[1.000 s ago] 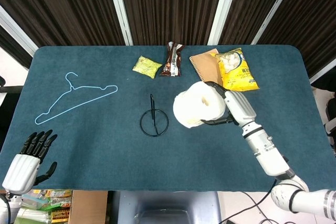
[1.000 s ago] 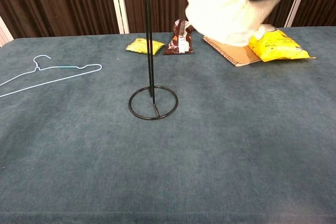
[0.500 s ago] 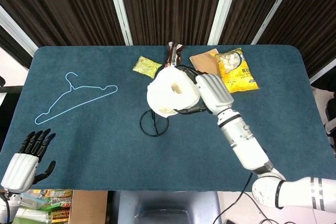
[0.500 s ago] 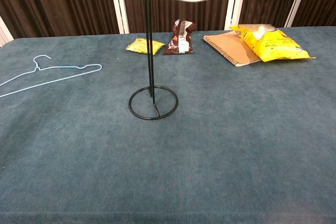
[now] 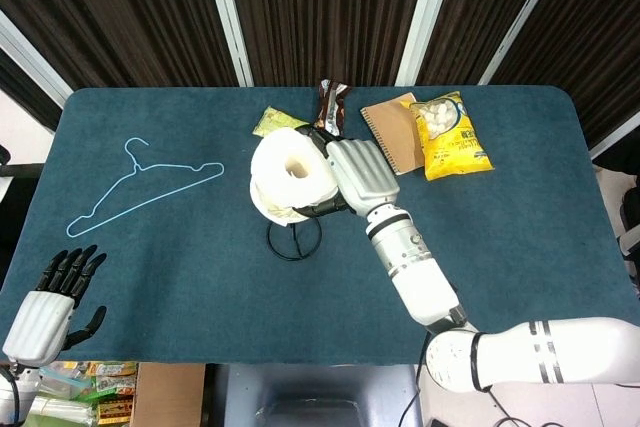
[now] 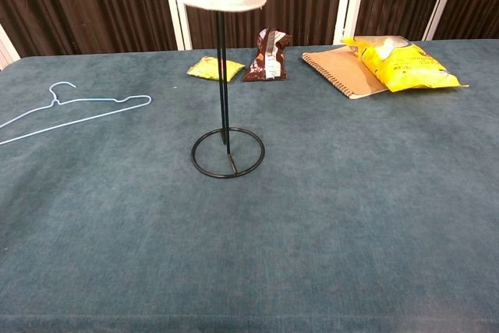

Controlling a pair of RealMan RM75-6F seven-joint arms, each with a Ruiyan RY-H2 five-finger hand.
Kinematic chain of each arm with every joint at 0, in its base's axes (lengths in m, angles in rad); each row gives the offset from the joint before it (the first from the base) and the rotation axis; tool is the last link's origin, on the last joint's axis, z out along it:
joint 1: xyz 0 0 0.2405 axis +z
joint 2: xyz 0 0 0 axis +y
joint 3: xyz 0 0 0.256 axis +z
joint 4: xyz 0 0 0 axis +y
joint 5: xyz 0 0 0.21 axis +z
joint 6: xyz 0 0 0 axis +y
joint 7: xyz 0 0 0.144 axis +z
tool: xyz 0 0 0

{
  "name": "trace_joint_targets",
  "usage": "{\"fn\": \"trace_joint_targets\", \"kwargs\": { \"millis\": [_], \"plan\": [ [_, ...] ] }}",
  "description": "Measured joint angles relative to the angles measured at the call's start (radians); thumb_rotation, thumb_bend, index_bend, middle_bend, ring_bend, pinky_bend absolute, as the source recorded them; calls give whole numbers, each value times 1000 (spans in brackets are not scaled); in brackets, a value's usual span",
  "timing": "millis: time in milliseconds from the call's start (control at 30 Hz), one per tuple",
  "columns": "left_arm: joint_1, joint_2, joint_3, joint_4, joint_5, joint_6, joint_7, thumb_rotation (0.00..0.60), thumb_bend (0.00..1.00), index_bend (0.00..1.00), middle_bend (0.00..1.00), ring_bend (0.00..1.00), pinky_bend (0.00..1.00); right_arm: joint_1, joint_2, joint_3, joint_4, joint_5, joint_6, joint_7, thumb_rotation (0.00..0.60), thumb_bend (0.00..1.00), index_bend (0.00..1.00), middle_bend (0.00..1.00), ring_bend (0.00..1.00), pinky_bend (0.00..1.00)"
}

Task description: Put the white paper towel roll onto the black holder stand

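Right hand (image 5: 355, 175) grips the paper towel roll (image 5: 291, 173) from its right side — held high over the black stand (image 6: 225, 91), rod top not yet inside the roll. Left hand (image 5: 52, 299) lies spread at the near-left edge — holding nothing.

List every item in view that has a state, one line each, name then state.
paper towel roll: lifted, held over the top of the stand's rod, core facing up.
black holder stand: upright on the table, rod top hidden by the roll.
right robot hand: grips the roll's side.
left robot hand: holds nothing, fingers apart, at the table's near edge.
hanger: lying flat.
notebook: closed, partly under the yellow snack bag.
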Motion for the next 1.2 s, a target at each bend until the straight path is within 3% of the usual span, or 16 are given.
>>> {"fn": "trace_joint_targets", "kwargs": {
  "millis": [433,600,800,967,1033,1200],
  "plan": [
    [-5,0,-3,3,-2,-4,-7,600,416,0,0,0,70,72,-80,-61,58,97,45,-89,600,311,775,598,531,517],
    [-6,2,-5,4,-3,-4,-16,600,415,0,0,0,70,86,-126,-96,102,100,53,-112,600,310,725,597,520,512],
    [-10,3,-8,5,-8,-7,-23,600,415,0,0,0,70,89,-173,-134,150,78,70,-137,600,310,541,575,456,456],
    [-5,6,-4,2,-2,3,-25,600,414,0,0,0,70,77,-205,-151,189,78,41,-125,600,311,134,379,319,355],
    [-3,7,-3,1,-1,4,-26,600,415,0,0,0,70,71,-211,-156,201,62,31,-116,600,311,22,294,243,306],
    [-2,9,-1,3,-2,4,-30,600,414,0,0,0,70,55,-216,-164,219,20,32,-111,600,311,0,133,92,198]
  ]
}}
